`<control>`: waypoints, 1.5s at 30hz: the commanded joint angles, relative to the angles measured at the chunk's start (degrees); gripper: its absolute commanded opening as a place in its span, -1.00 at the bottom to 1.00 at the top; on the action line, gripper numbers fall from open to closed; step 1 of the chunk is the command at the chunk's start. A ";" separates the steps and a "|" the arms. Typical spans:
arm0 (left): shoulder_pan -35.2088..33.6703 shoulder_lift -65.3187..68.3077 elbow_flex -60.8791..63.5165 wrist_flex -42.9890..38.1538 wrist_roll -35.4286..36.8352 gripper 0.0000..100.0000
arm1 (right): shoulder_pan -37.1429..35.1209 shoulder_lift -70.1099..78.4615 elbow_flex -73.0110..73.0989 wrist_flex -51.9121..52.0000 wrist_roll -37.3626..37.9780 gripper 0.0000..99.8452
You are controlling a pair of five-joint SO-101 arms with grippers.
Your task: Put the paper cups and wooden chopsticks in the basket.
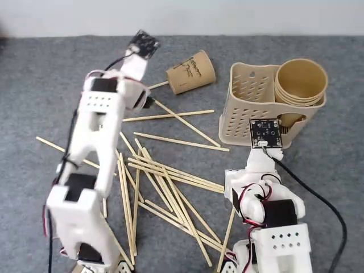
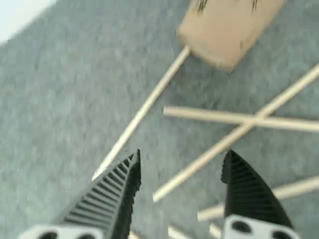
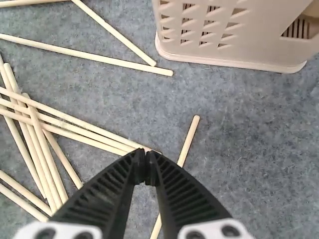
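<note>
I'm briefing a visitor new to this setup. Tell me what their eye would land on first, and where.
First, the tangle of wooden chopsticks strewn across the middle of the grey mat. Next, the basket on the right side, with a stack of paper cups standing in it. One loose cup lies on its side just ahead of the left gripper, whose jaws are open.

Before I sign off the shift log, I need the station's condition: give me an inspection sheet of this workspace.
Surface: grey mat.
Job's things: basket upright, stacked cups inside; one paper cup on its side on the mat; chopsticks scattered outside the basket.
Clutter: nothing seen.
Grippers: left gripper open above chopsticks, near the lying cup; right gripper shut, empty.
Cables: black cable trailing from the right arm across the mat.
Surroundings: pale wall behind the mat.
</note>
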 commanded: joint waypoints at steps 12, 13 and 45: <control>5.98 24.62 -37.23 -1.14 -0.18 -0.48 | 0.48 -1.01 -0.18 -0.92 -0.62 -0.98; 6.07 26.29 -39.43 -1.23 -0.18 -0.48 | 0.48 -1.01 -0.09 -0.92 -0.62 -0.98; 0.53 42.20 -67.74 16.79 -6.07 -0.48 | 0.40 -1.01 2.90 -4.26 -0.62 -0.98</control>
